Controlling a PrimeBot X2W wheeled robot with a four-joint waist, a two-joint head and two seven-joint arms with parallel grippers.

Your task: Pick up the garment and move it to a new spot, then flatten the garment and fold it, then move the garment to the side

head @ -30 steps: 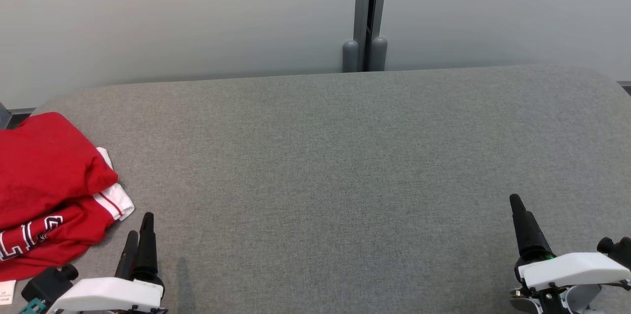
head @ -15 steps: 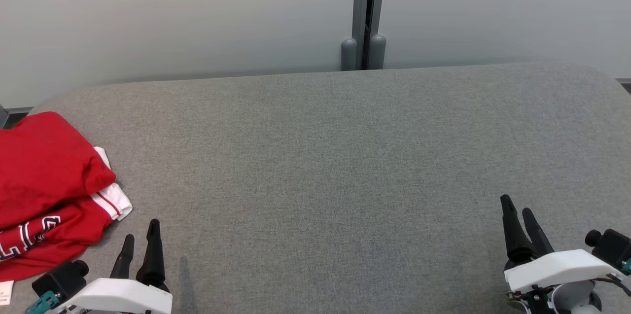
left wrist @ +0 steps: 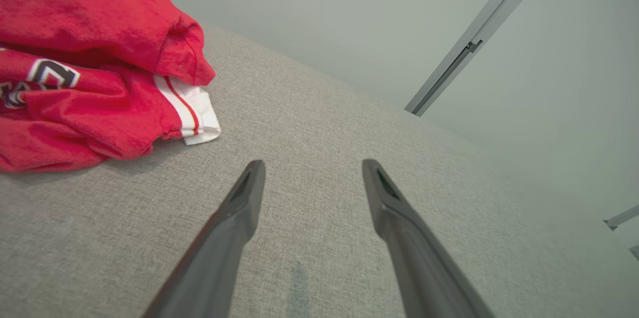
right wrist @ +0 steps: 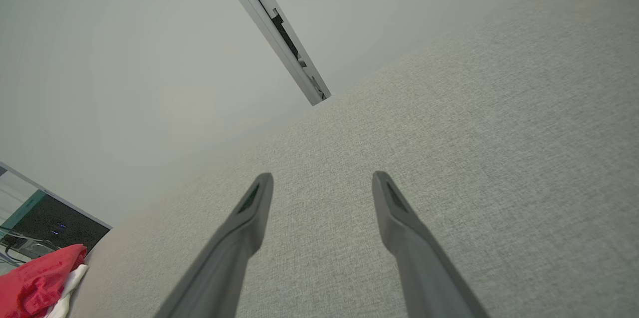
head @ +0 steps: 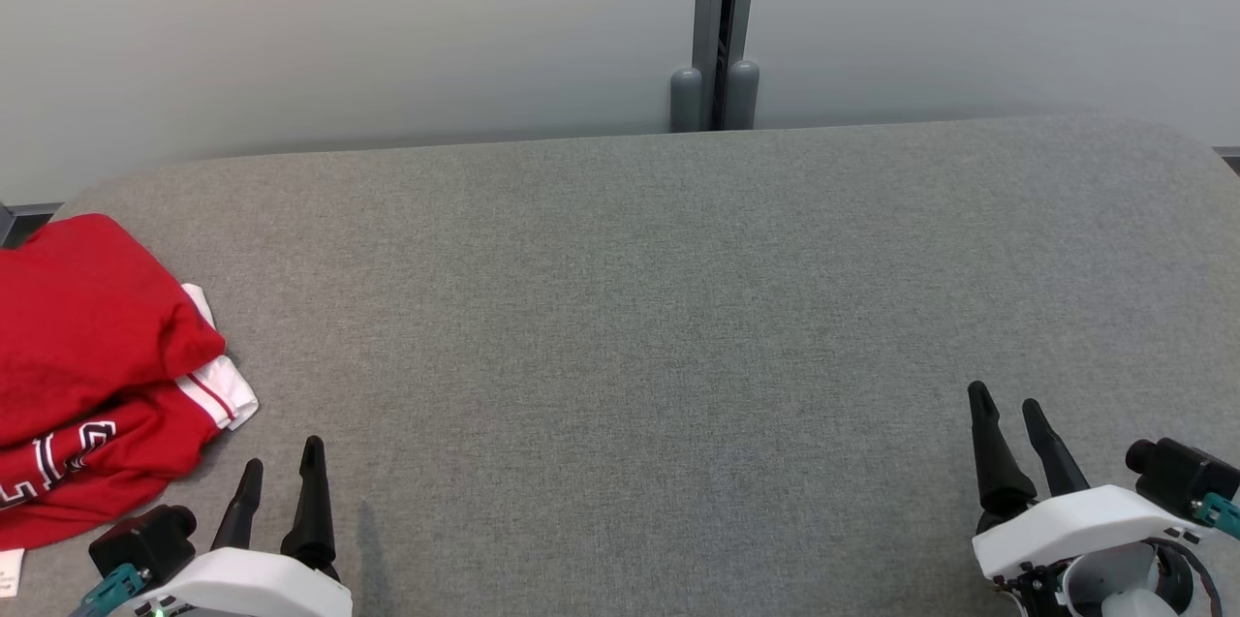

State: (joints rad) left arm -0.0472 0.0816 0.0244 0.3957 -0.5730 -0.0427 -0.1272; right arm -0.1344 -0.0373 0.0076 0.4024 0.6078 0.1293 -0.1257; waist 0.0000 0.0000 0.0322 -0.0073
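Observation:
The garment (head: 92,375) is a red shirt with white trim and lettering, lying folded at the left edge of the grey table (head: 659,307). It also fills the upper left of the left wrist view as a red bundle (left wrist: 90,58), and it is small at the lower left in the right wrist view (right wrist: 37,283). My left gripper (head: 282,454) stands open just right of the garment, near the front edge, holding nothing (left wrist: 312,165). My right gripper (head: 1004,396) is open and empty at the table's front right (right wrist: 322,178).
A pale wall with a grey vertical post (head: 717,26) rises behind the table's far edge. The table's rounded corners lie at the far left and far right. A white tag (head: 10,573) lies by the garment's near edge.
Both grippers have turned so their two fingers show apart. The camera has shifted slightly. The garment stays in place.

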